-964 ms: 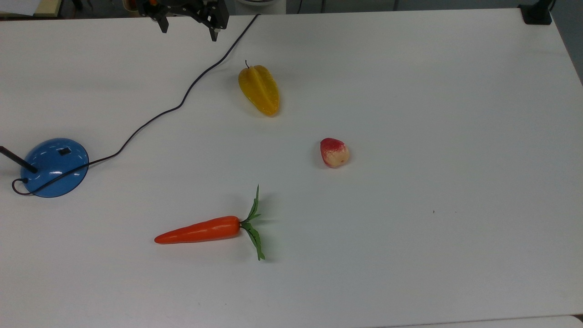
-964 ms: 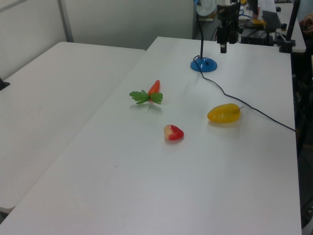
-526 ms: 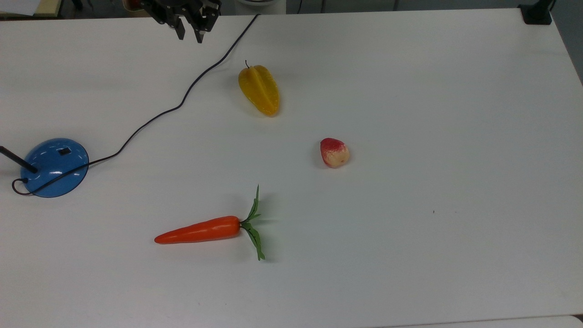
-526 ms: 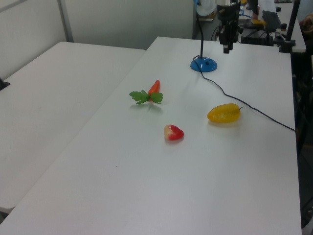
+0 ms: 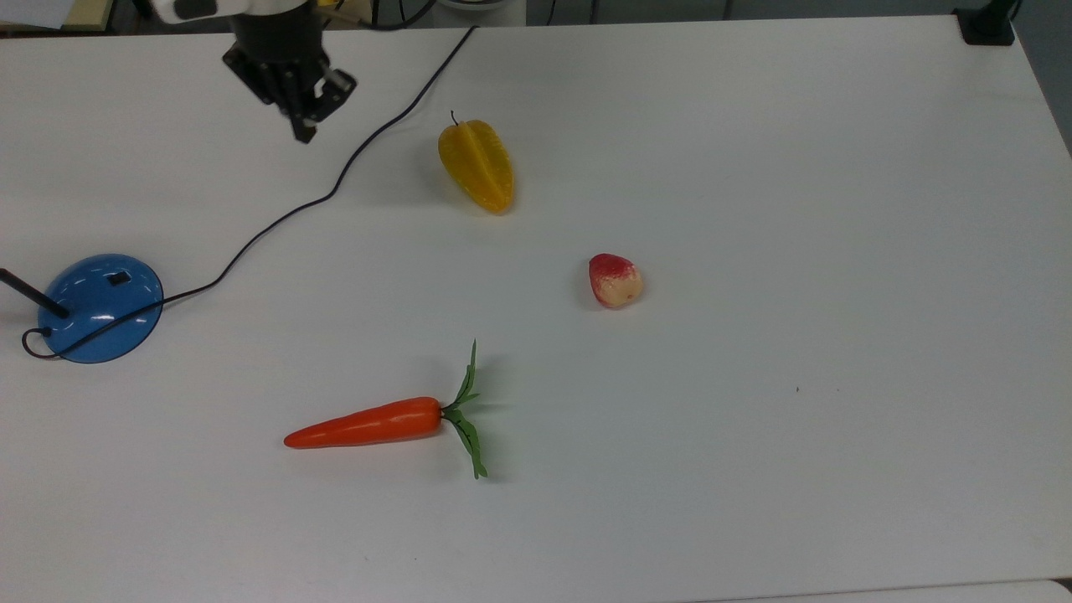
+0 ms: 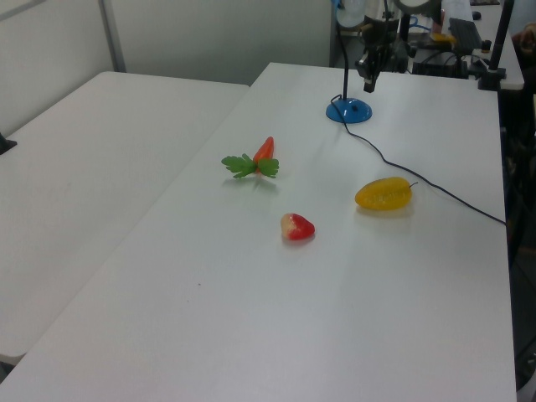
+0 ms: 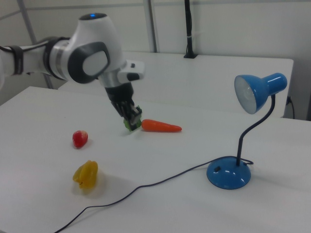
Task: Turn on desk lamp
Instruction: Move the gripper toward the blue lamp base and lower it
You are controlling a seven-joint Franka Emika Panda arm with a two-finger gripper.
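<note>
- Black two-finger gripper (image 5: 303,132) (image 6: 368,85) (image 7: 133,118): we are seeing it hanging above white table (image 5: 754,167) (image 6: 352,293) (image 7: 43,160), fingers clenched together, grasping nothing.
- Glossy blue dome-base desk lamp (image 5: 100,307) (image 6: 349,110) (image 7: 229,173): sitting at top view's left edge, well apart from gripper; black cord (image 5: 335,184) running off far edge.
- Yellow plastic starfruit (image 5: 476,165), red-cream plastic strawberry (image 5: 615,280), orange plastic carrot (image 5: 368,424): lying spread over table middle.

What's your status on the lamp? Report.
Pincer shut, empty, above the table. Lamp untouched at the top view's left; switch unpressed. Cord lies between; nothing blocks the switch.
</note>
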